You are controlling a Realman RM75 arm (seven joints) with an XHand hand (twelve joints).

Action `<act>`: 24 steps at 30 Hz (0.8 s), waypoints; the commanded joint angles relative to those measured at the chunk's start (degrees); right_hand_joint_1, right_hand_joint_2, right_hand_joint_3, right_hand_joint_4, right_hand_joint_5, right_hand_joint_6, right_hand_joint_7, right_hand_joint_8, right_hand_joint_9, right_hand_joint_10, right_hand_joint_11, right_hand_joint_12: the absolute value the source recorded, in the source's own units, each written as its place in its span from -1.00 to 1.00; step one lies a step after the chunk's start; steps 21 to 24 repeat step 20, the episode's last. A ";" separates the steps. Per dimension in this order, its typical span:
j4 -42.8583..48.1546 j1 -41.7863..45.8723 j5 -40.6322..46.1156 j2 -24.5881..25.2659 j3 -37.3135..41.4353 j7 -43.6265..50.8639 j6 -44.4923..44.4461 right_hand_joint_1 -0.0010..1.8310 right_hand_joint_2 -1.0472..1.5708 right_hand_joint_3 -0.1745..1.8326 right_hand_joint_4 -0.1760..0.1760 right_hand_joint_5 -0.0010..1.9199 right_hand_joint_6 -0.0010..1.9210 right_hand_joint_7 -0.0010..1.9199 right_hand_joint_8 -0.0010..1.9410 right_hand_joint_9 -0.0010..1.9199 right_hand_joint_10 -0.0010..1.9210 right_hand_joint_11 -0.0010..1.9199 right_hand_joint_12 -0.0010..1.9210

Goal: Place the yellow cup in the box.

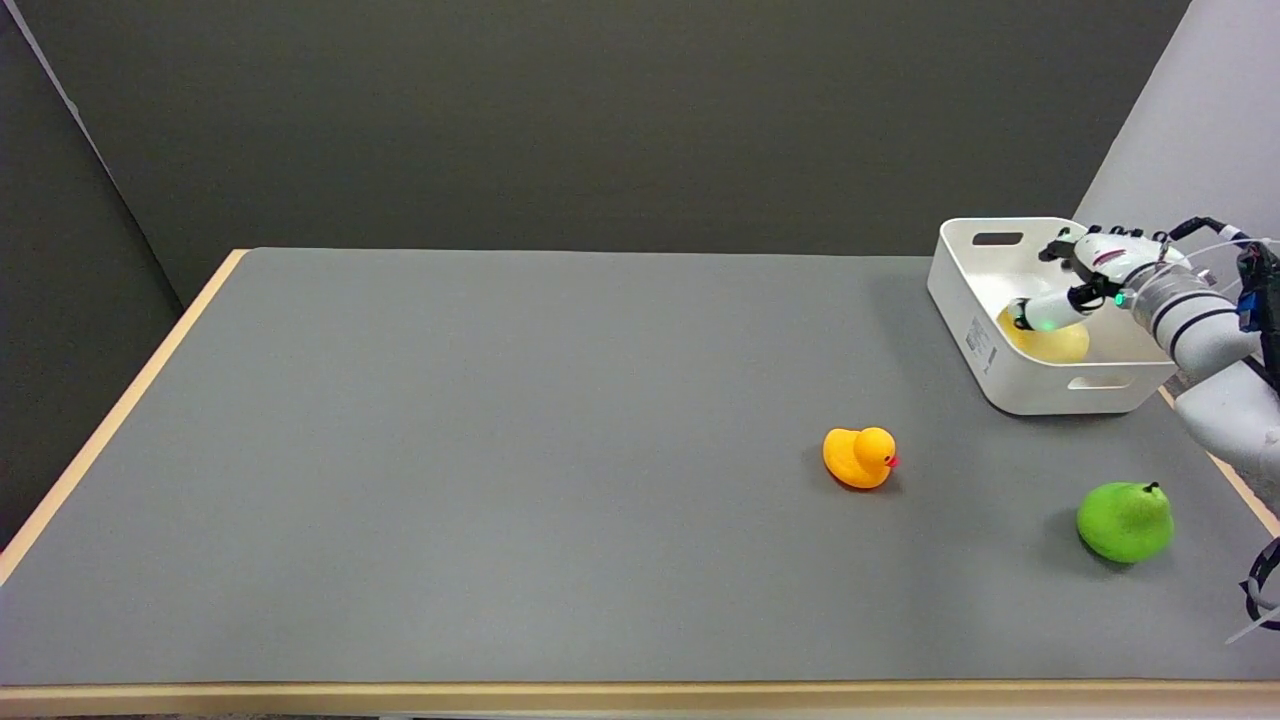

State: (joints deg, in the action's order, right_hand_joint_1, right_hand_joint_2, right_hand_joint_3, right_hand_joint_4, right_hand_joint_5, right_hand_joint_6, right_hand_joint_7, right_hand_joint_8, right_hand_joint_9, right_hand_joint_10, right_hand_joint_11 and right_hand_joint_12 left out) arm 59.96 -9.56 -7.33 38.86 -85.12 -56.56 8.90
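Note:
The yellow cup (pixel 1052 345) lies inside the white box (pixel 1000 380) at the table's far right, low against the box's near wall. My right hand (pixel 1092 272) hovers over the box, reaching in from the right. Its thumb (pixel 1045 313) points left and down, with the tip just over the cup's top edge. The other fingers (pixel 1105 238) are spread higher up, away from the cup. Nothing sits between thumb and fingers. Part of the cup is hidden behind the thumb.
An orange rubber duck (pixel 860 457) stands on the grey table mat (pixel 500 450), left of and nearer than the box. A green pear (pixel 1125 521) lies near the right edge, below my forearm. A grey wall panel rises behind the box.

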 commanded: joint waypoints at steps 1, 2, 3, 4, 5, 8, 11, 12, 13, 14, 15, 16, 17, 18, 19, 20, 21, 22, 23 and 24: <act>0.51 -2.05 4.15 0.70 -2.43 -0.93 -2.39 -0.35 0.22 0.07 0.29 -0.82 -0.52 -0.94 -0.74 -1.00 -0.68 -1.00 -0.11; 0.72 -2.14 4.15 0.78 -2.43 -0.93 -2.48 -0.28 0.20 0.13 0.30 -0.86 -0.46 -0.96 -0.74 -1.00 -0.75 -1.00 -0.15; 0.82 -2.21 4.19 0.81 -2.43 -0.93 -2.55 -0.28 0.19 0.12 0.30 -0.86 -0.46 -0.97 -0.77 -1.00 -0.77 -1.00 -0.19; 0.99 -2.25 4.23 0.86 -2.43 -0.93 -2.67 -0.29 0.18 0.11 0.30 -0.85 -0.46 -0.97 -0.79 -1.00 -0.79 -1.00 -0.22; 1.33 -2.25 4.23 0.94 -2.34 -0.93 -2.98 -0.36 0.19 0.10 0.30 -0.85 -0.48 -0.96 -0.79 -1.00 -0.78 -1.00 -0.21; 3.24 -2.15 4.15 1.23 -1.48 -0.93 -4.05 -0.45 0.21 0.08 0.32 -0.83 -0.52 -0.95 -0.79 -1.00 -0.77 -1.00 -0.22; 6.98 -1.45 4.15 1.85 0.20 -0.93 -5.52 -0.44 0.22 0.08 0.28 -0.83 -0.53 -0.95 -0.79 -1.00 -0.77 -1.00 -0.24; 8.42 -1.28 3.92 2.20 0.73 -0.93 -6.35 -0.44 0.24 0.08 0.23 -0.83 -0.53 -0.95 -0.78 -1.00 -0.77 -1.00 -0.25; 10.48 -1.11 3.70 2.85 1.45 -0.59 -7.89 -0.43 0.25 0.08 0.19 -0.83 -0.54 -0.95 -0.78 -1.00 -0.77 -1.00 -0.25; 11.52 -1.05 3.62 3.27 1.86 -0.33 -8.87 -0.42 0.26 0.09 0.18 -0.83 -0.53 -0.95 -0.77 -1.00 -0.77 -1.00 -0.25; 12.87 -1.21 3.10 3.91 2.40 -0.02 -10.01 -0.41 0.27 0.10 0.15 -0.83 -0.53 -0.94 -0.75 -1.00 -0.77 -1.00 -0.25; 14.66 -1.50 1.72 4.64 2.97 0.89 -10.94 -0.39 0.28 0.11 0.12 -0.82 -0.53 -0.93 -0.70 -1.00 -0.75 -1.00 -0.25; 15.94 -1.77 0.34 4.99 3.47 1.72 -11.27 -0.33 0.28 0.13 0.10 -0.82 -0.51 -0.93 -0.66 -1.00 -0.73 -1.00 -0.26; 17.45 -2.12 -1.31 5.63 4.33 2.37 -10.98 -0.19 0.27 0.15 0.08 -0.83 -0.47 -0.93 -0.61 -1.00 -0.72 -1.00 -0.26; 19.09 -2.30 -2.24 6.29 5.57 2.32 -10.61 -0.11 0.26 0.17 0.07 -0.83 -0.45 -0.93 -0.59 -1.00 -0.71 -1.00 -0.27; 20.03 -2.33 -2.18 6.62 6.35 2.14 -10.54 -0.20 0.28 0.15 0.08 -0.82 -0.47 -0.91 -0.61 -1.00 -0.67 -1.00 -0.27; 20.03 -2.33 -2.18 6.62 6.35 2.14 -10.54 -0.20 0.28 0.15 0.08 -0.82 -0.47 -0.91 -0.61 -1.00 -0.67 -1.00 -0.27; 20.03 -2.33 -2.18 6.62 6.35 2.14 -10.54 -0.20 0.28 0.15 0.08 -0.82 -0.47 -0.91 -0.61 -1.00 -0.67 -1.00 -0.27; 20.03 -2.33 -2.18 6.62 6.35 2.14 -10.54 -0.20 0.28 0.15 0.08 -0.82 -0.47 -0.91 -0.61 -1.00 -0.67 -1.00 -0.27; 20.03 -2.33 -2.18 6.62 6.35 2.14 -10.54 -0.20 0.28 0.15 0.08 -0.82 -0.47 -0.91 -0.61 -1.00 -0.67 -1.00 -0.27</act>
